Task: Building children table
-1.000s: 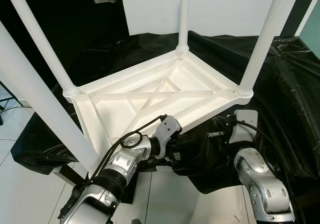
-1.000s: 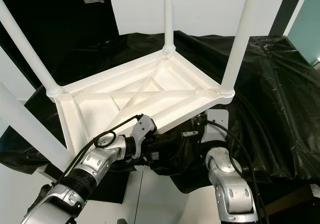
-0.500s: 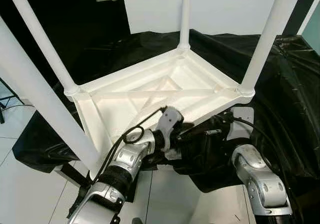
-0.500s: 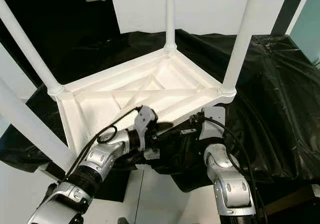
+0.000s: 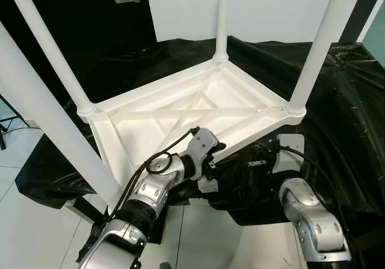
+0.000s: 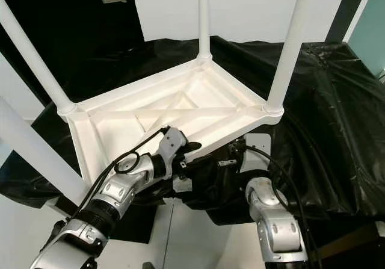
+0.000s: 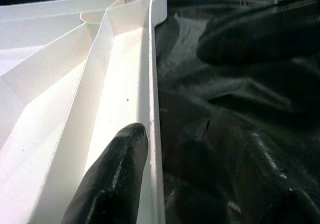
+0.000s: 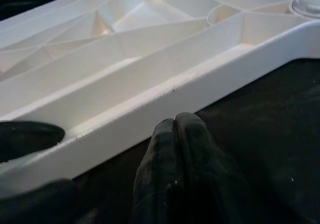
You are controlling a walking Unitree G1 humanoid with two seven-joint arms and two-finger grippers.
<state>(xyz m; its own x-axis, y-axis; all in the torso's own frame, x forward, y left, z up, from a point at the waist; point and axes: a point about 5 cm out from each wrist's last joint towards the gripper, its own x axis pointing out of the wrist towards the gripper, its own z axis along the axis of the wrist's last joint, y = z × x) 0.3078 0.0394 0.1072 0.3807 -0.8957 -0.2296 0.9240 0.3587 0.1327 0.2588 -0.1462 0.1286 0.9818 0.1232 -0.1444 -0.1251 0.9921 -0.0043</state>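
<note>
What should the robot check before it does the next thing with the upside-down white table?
1. All four legs stand in their corner sockets: ok; the near right leg and the others point up from the table.
2. Left gripper holds the near rim: not ok; it is open: one finger lies inside the rim, the other is outside it.
3. Right gripper has a hold: not ok; its fingers are pressed together on the black sheet, just outside the rim.
4. Legs are screwed tight: cannot tell.
5. Table lies flat on the sheet: cannot tell; the near edge is hidden by the arms.
</note>
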